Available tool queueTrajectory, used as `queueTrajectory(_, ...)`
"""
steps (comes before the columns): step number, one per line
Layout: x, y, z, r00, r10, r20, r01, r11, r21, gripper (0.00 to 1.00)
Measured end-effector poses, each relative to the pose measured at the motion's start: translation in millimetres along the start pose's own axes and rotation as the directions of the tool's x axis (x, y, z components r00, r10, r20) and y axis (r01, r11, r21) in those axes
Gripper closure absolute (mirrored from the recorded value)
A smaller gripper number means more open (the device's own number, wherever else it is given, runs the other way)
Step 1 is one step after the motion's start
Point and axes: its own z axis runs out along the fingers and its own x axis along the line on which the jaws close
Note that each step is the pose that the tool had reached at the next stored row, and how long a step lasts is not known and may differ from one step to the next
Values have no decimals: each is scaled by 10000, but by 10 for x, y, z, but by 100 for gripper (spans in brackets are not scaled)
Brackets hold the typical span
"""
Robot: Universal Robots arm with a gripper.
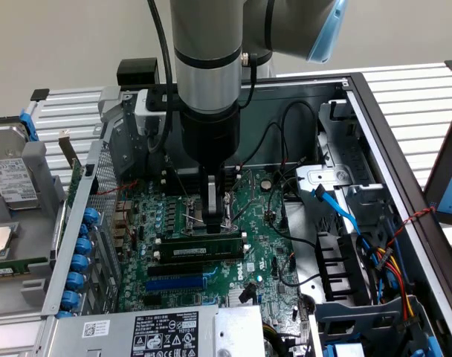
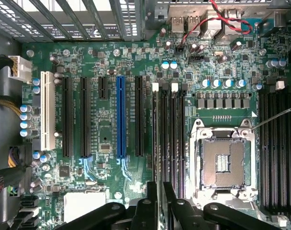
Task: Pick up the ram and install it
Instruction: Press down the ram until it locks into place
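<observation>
Ram (image 1: 200, 245) is edge-up with the end effector (image 2: 160, 190) clamped shut on it. If it's crooked, pushing down could leave one end unseated or crack it.

A plain pale wall (image 1: 62, 37) stands behind a white ribbed tabletop (image 1: 412, 97) under soft, even light.

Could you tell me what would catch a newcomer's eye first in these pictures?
The grey robot arm reaches into the open computer case, its gripper directly over the ram on the motherboard. The wrist view's bright blue expansion slot and bare CPU socket stand out too.
</observation>
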Motion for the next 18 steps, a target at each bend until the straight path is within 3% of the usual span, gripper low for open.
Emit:
queueTrajectory(6,0,0,0,10000,0,1,0,10000,0,80)
queueTrajectory(8,0,0,0,10000,0,0,0,10000,0,78)
queueTrajectory(9,0,0,0,10000,0,0,0,10000,0,72)
queueTrajectory(14,0,0,0,10000,0,0,0,10000,0,72)
queueTrajectory(18,0,0,0,10000,0,0,0,10000,0,87)
